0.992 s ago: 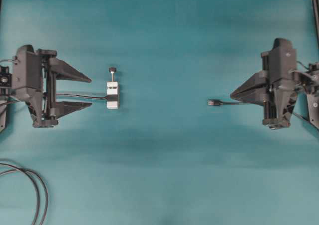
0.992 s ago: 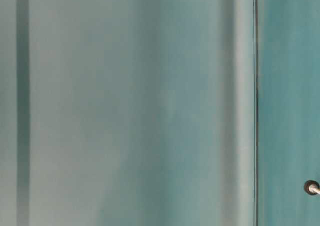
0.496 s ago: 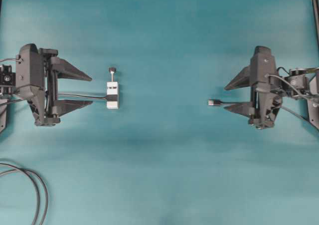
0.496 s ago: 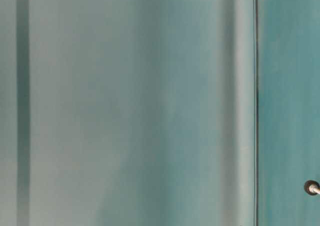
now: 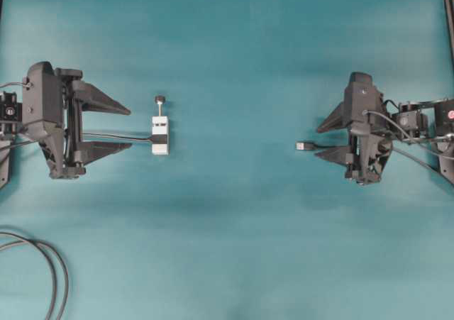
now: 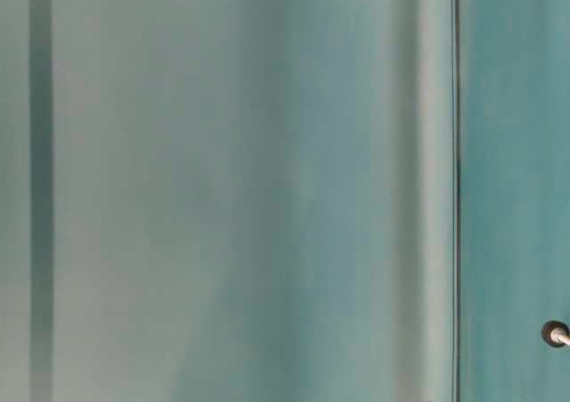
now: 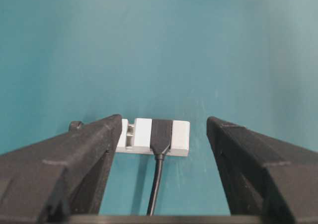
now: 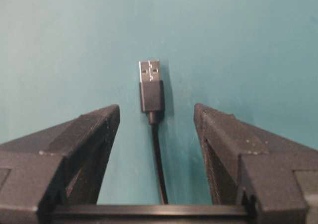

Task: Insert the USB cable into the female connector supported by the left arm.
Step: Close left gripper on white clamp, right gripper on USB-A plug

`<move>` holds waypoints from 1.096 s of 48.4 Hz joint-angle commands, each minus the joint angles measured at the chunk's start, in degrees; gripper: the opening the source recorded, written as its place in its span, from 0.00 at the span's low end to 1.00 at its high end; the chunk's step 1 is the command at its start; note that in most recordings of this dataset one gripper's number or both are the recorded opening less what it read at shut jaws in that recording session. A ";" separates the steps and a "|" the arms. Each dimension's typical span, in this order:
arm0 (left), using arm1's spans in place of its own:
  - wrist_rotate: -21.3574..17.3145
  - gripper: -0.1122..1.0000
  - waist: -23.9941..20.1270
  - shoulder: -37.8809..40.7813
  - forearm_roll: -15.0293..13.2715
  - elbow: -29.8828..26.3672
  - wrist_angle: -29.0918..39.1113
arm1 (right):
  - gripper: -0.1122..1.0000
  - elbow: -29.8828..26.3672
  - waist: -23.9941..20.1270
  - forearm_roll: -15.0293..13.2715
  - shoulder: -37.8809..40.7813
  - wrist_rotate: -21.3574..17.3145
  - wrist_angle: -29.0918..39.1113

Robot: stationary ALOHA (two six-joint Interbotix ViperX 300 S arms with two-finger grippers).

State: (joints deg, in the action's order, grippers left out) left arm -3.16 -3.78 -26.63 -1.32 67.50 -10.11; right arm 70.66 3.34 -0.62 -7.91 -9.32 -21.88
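The female connector [image 5: 160, 135] is a small white block with a black band, lying on the teal table with its knobbed rod [image 5: 160, 99] pointing away. My left gripper [image 5: 130, 130] stands open just left of it, fingers either side of its dark cable. In the left wrist view the connector [image 7: 143, 134] lies just beyond the open left gripper [image 7: 164, 118], untouched. The USB cable's plug [image 5: 305, 145] lies flat at centre right. My right gripper [image 5: 316, 142] is open, straddling the cable behind the plug. In the right wrist view the plug [image 8: 151, 87] sits just ahead of the right gripper [image 8: 156, 106].
Looped dark cables [image 5: 54, 277] lie at the lower left corner of the table. The table-level view is a blurred teal surface with only a small round knob [image 6: 554, 333] at its right edge.
My right gripper has gone from shut to open and has moved left, its fingers now either side of the USB cable. The left gripper and the connector have not moved.
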 commanded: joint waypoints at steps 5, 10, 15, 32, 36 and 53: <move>-0.53 0.81 -0.18 -0.35 0.09 -0.97 -0.53 | 0.67 -1.14 0.09 -0.09 1.58 -0.09 -2.90; -0.53 0.81 -0.18 -0.35 0.18 -0.97 -0.53 | 0.67 -1.41 0.09 -0.09 2.81 -0.09 -3.52; -0.53 0.81 -0.26 -0.35 0.09 -0.97 -0.53 | 0.67 -1.85 0.09 -0.09 3.96 -0.09 -3.52; -0.44 0.81 -0.18 -0.35 0.09 -0.97 -0.53 | 0.58 -2.99 0.00 -0.09 6.24 -0.35 -2.46; -0.53 0.81 -0.18 -0.35 0.09 -0.97 -0.53 | 0.47 -2.90 -0.18 -0.09 6.24 -0.53 -1.58; -0.53 0.81 -0.26 -0.35 0.09 -0.97 -0.18 | 0.34 -2.90 -1.49 -0.09 6.24 -0.44 2.20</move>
State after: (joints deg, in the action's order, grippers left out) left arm -3.16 -3.87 -26.63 -1.23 67.50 -10.20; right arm 68.29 3.60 -0.53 -2.11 -9.67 -20.74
